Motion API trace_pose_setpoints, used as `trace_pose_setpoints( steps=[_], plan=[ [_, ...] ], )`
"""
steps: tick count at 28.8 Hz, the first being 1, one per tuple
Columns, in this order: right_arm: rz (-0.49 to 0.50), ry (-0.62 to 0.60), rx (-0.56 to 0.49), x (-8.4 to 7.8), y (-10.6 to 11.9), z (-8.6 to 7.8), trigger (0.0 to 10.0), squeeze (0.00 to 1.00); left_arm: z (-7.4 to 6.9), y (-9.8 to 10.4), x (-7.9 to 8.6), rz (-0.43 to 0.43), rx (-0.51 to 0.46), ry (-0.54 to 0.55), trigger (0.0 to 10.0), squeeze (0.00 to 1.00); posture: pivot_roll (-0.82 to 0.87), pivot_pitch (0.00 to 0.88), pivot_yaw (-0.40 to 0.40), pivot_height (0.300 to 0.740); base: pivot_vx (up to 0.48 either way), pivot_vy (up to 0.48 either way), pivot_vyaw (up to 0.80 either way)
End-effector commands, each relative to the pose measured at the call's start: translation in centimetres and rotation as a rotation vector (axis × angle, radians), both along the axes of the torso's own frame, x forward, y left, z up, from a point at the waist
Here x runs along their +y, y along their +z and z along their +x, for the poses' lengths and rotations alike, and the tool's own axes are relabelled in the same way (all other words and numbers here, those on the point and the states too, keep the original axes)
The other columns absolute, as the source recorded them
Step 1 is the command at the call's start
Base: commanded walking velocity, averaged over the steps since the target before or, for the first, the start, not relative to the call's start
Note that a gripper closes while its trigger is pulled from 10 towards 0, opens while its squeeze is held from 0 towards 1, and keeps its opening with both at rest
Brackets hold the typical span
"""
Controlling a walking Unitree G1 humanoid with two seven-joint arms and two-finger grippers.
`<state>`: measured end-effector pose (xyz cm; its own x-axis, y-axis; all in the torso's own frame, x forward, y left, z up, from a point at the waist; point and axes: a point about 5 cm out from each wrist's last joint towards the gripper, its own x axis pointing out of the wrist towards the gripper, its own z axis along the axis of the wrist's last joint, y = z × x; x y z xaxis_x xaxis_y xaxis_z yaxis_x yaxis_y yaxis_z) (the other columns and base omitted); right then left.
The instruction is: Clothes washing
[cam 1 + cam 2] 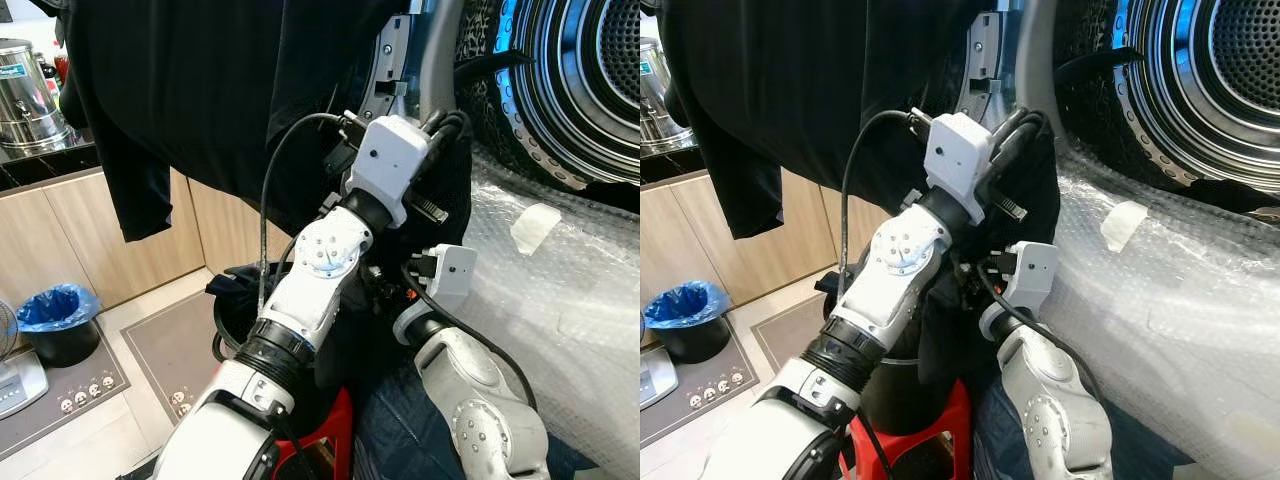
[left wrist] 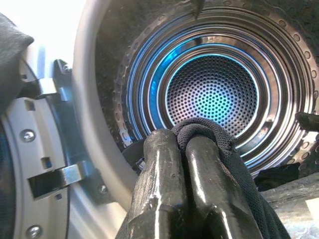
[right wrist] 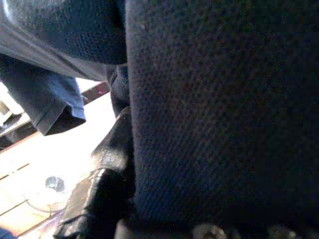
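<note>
Wooden cabinets [image 1: 110,240] and a tiled floor [image 1: 90,420] are seen at left, the washer drum [image 2: 214,94] at right, bubble wrap [image 1: 560,300] below it. The left gripper [image 2: 182,149] is clamped narrow on black mesh fabric, held just before the drum opening. The black garment [image 1: 200,90] is hanging high behind both arms. The right gripper [image 3: 107,169] is pressed against dark cloth; its opening cannot be told.

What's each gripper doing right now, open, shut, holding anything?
Left gripper: shut on the black garment, facing the washer drum.
Right gripper: against the garment; cannot tell.
</note>
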<state>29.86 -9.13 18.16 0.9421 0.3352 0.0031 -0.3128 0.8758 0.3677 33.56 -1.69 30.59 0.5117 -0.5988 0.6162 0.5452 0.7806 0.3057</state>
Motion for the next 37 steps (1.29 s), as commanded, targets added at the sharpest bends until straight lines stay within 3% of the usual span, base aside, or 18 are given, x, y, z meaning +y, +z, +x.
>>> trace_pose_setpoints(
  steps=[1,20,21,22,24,25,37],
  plan=[
    [0.005,-0.019,-0.007,-0.1,0.4,0.3,0.0,0.0,-0.6,1.3,-0.7,-0.01,-0.055,-0.026,10.0,0.0,-0.04,0.0,-0.008,0.74,0.0,0.0,0.0],
    [0.092,-0.081,0.014,-0.9,0.8,1.0,0.0,0.0,-1.6,1.5,-1.6,-0.033,-0.033,-0.091,10.0,0.0,-0.02,0.0,-0.015,0.74,0.0,0.0,0.0],
    [0.099,-0.08,0.013,-0.9,0.9,1.1,0.0,0.0,-1.7,1.5,-1.6,-0.034,-0.028,-0.101,10.0,0.12,-0.02,0.0,-0.015,0.74,0.0,0.0,0.0],
    [0.106,-0.079,0.012,-0.9,0.9,1.1,0.0,0.0,-1.8,1.5,-1.6,-0.035,-0.025,-0.11,10.0,0.79,-0.02,0.0,-0.015,0.74,0.0,0.0,0.0],
    [0.108,-0.079,0.013,-0.9,0.9,1.1,0.0,0.0,-1.8,1.5,-1.6,-0.035,-0.024,-0.111,10.0,0.79,-0.02,0.0,-0.015,0.74,0.0,0.0,0.0],
    [0.109,-0.077,0.011,-0.9,1.0,1.2,0.0,0.0,-1.9,1.5,-1.6,-0.042,-0.018,-0.121,10.0,1.0,-0.01,0.0,-0.013,0.74,0.0,0.0,0.0],
    [0.221,-0.049,-0.049,-1.2,1.5,1.4,0.0,0.0,-2.6,1.4,-1.3,-0.056,0.015,-0.179,10.0,1.0,0.02,0.0,-0.019,0.74,0.0,0.0,0.0]
  ],
)
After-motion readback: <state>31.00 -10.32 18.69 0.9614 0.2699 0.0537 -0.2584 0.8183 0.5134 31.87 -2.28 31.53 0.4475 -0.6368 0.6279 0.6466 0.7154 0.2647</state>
